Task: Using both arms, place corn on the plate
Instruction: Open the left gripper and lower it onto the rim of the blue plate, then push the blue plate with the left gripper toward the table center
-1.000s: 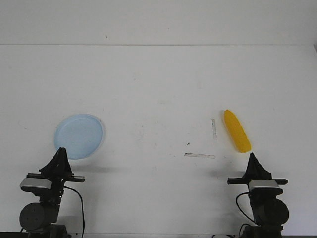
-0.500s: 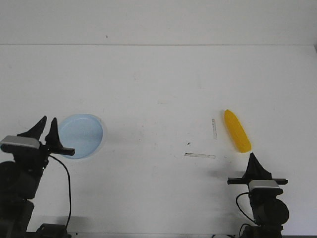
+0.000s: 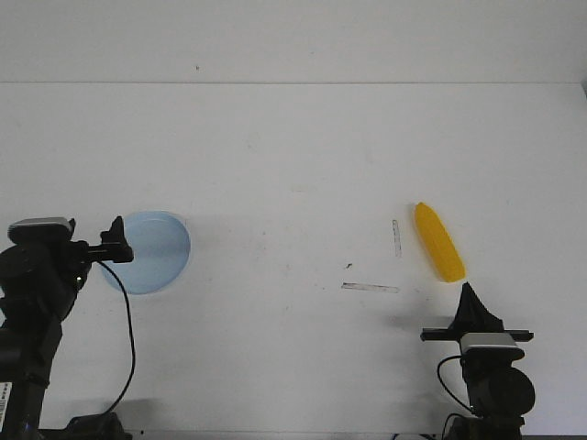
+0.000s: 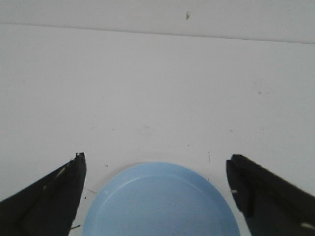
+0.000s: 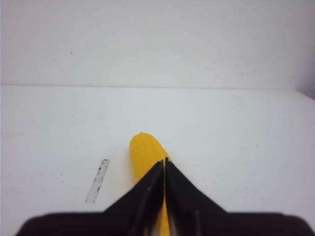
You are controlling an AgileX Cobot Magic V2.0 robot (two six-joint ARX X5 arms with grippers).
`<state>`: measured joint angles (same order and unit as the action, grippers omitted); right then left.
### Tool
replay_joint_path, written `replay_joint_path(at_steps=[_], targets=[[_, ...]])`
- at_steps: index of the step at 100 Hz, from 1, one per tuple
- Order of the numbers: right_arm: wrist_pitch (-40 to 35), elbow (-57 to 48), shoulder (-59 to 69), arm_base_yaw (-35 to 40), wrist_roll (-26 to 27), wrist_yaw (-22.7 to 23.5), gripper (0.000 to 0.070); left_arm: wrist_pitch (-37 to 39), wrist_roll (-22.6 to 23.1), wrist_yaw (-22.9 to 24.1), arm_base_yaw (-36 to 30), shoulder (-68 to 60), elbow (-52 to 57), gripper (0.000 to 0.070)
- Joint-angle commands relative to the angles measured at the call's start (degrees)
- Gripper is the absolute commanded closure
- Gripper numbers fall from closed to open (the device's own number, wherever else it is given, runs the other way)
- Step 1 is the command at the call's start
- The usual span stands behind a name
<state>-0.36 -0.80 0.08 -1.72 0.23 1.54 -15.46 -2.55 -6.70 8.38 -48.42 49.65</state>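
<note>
The yellow corn (image 3: 438, 241) lies on the white table at the right, its narrow end pointing away from me. It also shows in the right wrist view (image 5: 142, 151), just beyond the fingertips. My right gripper (image 3: 470, 297) (image 5: 165, 162) is shut and empty, low over the table just short of the corn's near end. The pale blue plate (image 3: 151, 255) lies at the left. My left gripper (image 3: 115, 243) (image 4: 156, 157) is open and empty, raised over the plate's near left edge. In the left wrist view the plate (image 4: 160, 201) lies between the two fingers.
Two strips of worn tape mark the table left of the corn: one upright (image 3: 397, 237) (image 5: 97, 180), one lying flat (image 3: 370, 288). The table's far edge meets a white wall. The arm bases stand at the near edge.
My left arm has risen from its low rest pose, swung left and forward over the plate's edge, and its gripper has opened. The right arm, corn and plate have not moved.
</note>
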Motion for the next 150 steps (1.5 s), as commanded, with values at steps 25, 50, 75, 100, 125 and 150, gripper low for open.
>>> replay_joint_path(at_steps=[25, 50, 75, 100, 125, 150], targets=[[0.8, 0.1, 0.0, -0.1, -0.1, 0.0, 0.0691, -2.4, 0.5, -5.0, 10.4, -6.4, 1.2, 0.0124], [0.8, 0.1, 0.0, -0.1, 0.0, 0.0, 0.0691, -4.9, 2.0, -5.4, 11.2, -17.6, 1.2, 0.0124], [0.8, 0.1, 0.0, -0.1, 0.0, 0.0, 0.0691, -4.5, 4.1, -5.1, 11.2, -27.3, 1.2, 0.0127], [0.8, 0.1, 0.0, -0.1, 0.0, 0.0, 0.0691, -2.4, 4.1, -5.2, 11.1, -34.1, 1.2, 0.013], [0.8, 0.1, 0.0, -0.1, 0.0, 0.0, 0.0691, -1.8, 4.1, -5.1, 11.1, -36.0, 1.2, 0.0192], [0.8, 0.1, 0.0, -0.1, 0.0, 0.0, 0.0691, -2.4, 4.1, -5.1, 11.1, -36.8, 1.2, 0.0472]])
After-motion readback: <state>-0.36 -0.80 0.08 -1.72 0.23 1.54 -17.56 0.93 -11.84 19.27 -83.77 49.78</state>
